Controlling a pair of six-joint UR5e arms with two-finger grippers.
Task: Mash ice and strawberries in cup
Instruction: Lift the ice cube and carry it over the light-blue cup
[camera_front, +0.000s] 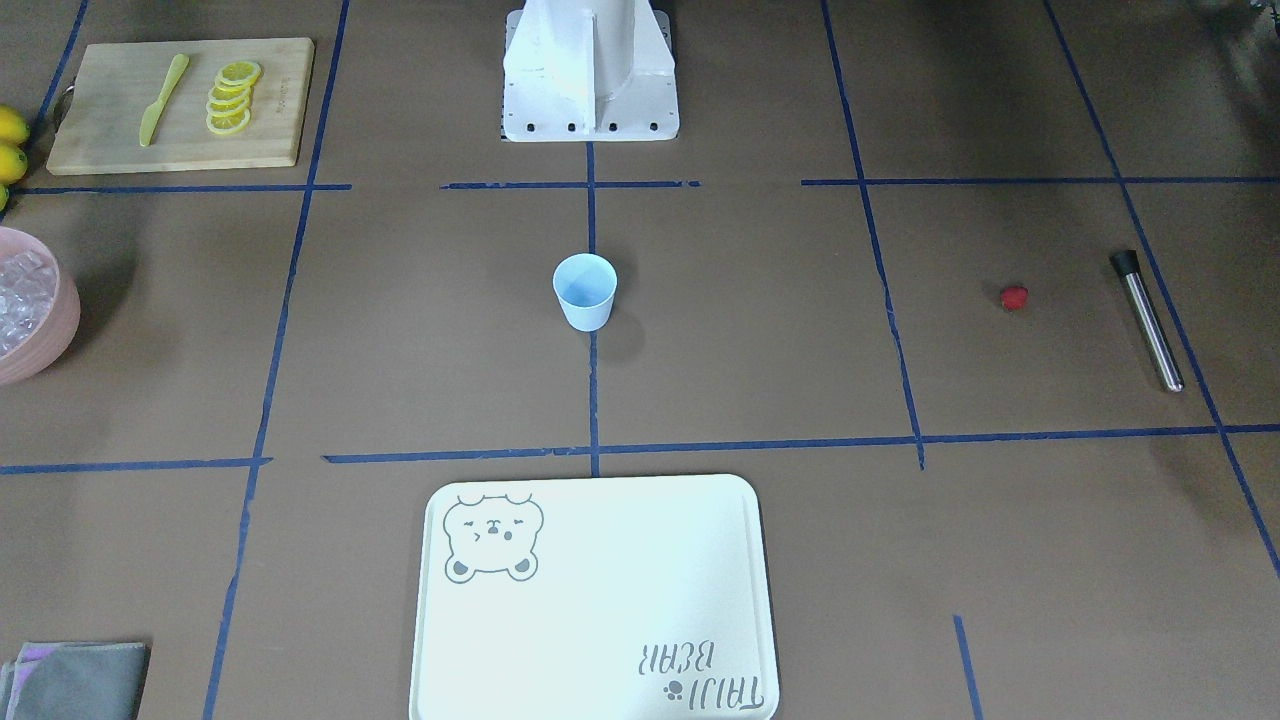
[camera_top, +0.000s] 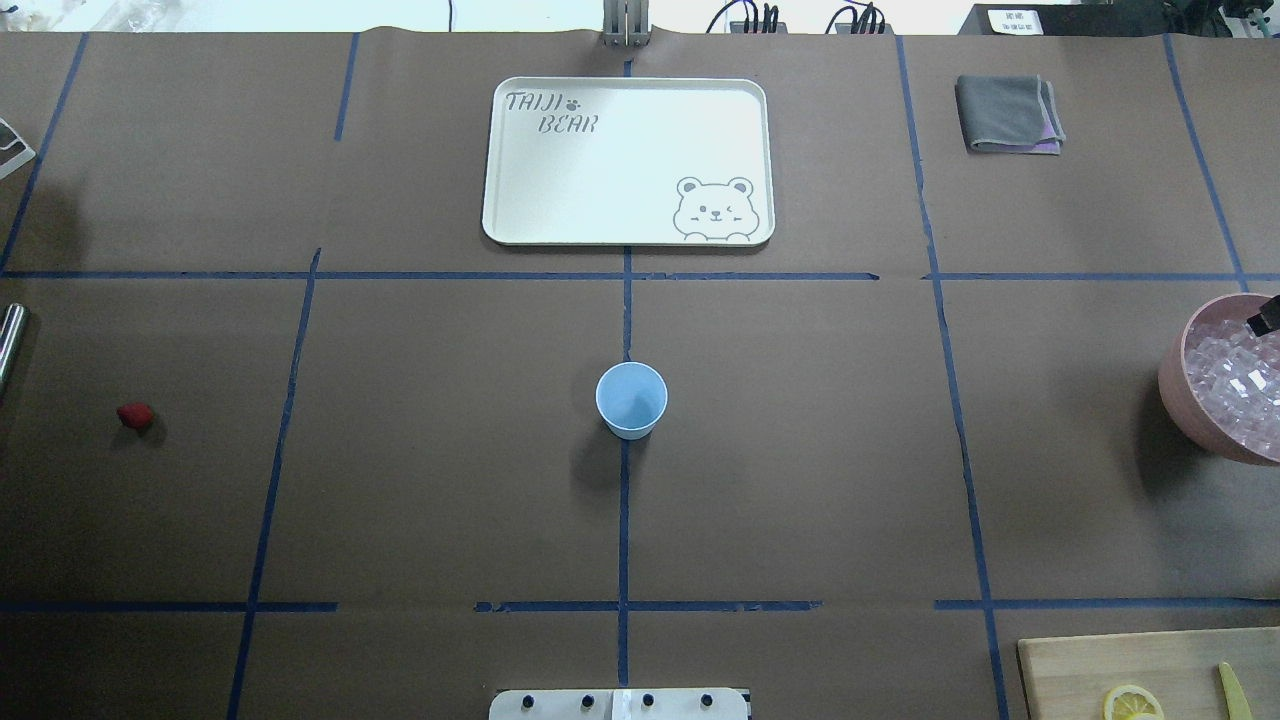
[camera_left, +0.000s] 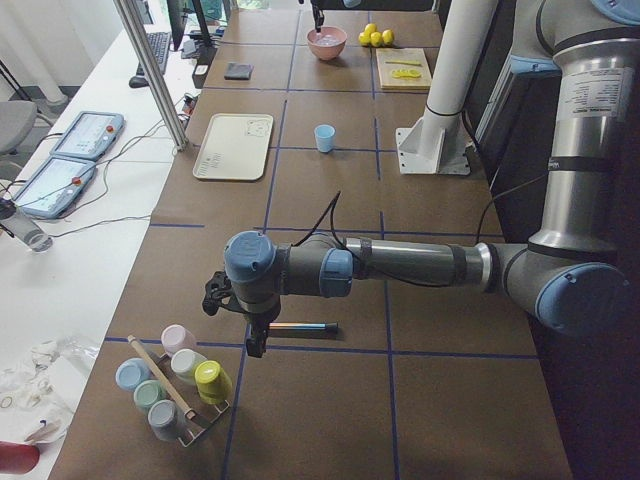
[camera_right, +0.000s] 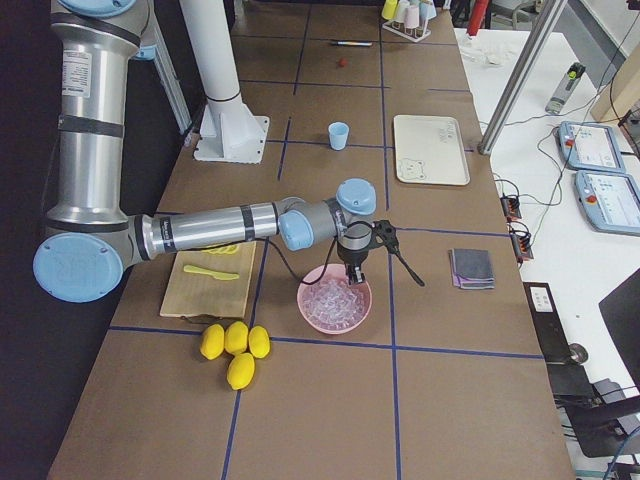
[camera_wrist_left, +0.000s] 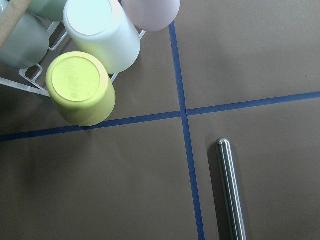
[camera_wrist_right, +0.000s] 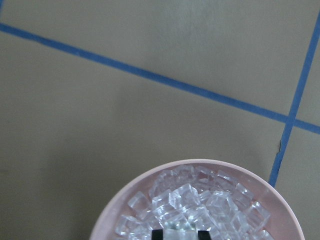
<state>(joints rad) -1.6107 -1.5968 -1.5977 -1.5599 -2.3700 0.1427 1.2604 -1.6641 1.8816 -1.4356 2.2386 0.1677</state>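
The cup (camera_top: 631, 400) stands upright at the middle of the table (camera_top: 800, 480), on the centre line of blue tape (camera_top: 623, 520), well apart from everything else. The ice (camera_top: 1235, 380) is heaped in a pink bowl (camera_top: 1175, 390) at the table's edge on the robot's right.

The right end effector (camera_wrist_right: 180, 234) is above that bowl. Its two black fingertips (camera_wrist_right: 157, 234) stand at a narrow gap, and one cube fills the gap and touches both.

The strawberry (camera_top: 135, 415) lies alone on the robot's left side of the table. A metal rod (camera_front: 1148, 320) with a black end lies flat near it, farther out toward the edge and not touching it.

The left end effector (camera_left: 256, 345) hangs well above the table at the rod's outer end, beside a wire rack (camera_left: 185, 385) of overturned coloured tumblers. Only the side view shows it, so I cannot tell whether it is wide or narrow.

A pale tray (camera_top: 500, 170) with a bear drawing lies at the far side from the robot. A wooden cutting board (camera_front: 100, 110) with lemon slices (camera_front: 232, 97) sits near the robot's right.
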